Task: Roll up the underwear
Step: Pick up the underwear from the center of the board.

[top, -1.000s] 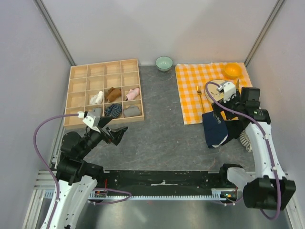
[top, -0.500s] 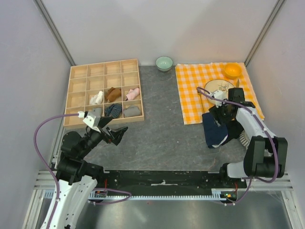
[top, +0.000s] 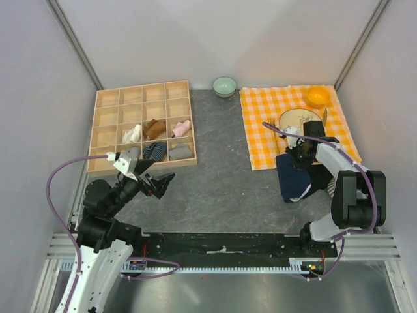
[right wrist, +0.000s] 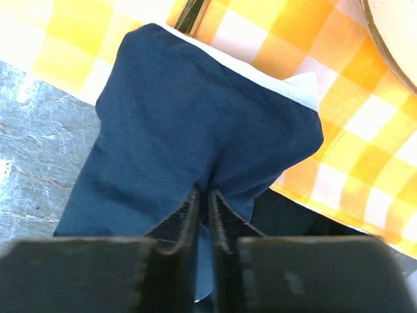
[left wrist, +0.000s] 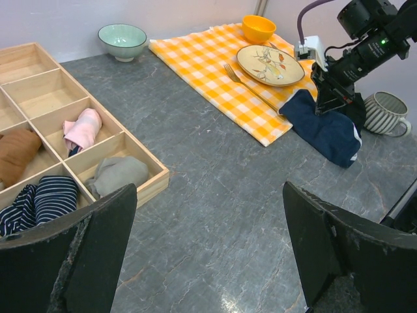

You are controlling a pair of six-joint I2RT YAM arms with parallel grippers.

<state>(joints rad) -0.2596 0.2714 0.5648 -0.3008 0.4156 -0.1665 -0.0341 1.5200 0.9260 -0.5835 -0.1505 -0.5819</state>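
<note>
The left gripper [top: 158,184] hangs over the grey stone counter [top: 228,182], jaws spread wide and holding nothing. Far to its right, directly beneath the right gripper [right wrist: 203,203], the navy blue fabric underwear with white trim [right wrist: 189,124] lies partly on the orange-checked cloth [right wrist: 339,150]. It looks light, limp and prone to bunching, so a hemmed edge seems the best hold. The right gripper is almost closed, pinching a fold of that fabric.

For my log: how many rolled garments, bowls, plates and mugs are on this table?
Rolled garments: 6 (cream roll, brown roll, pink roll, striped roll, two grey rolls)
Bowls: 2 (green bowl, orange bowl)
Plate: 1
Mug: 1
Total: 10
</note>
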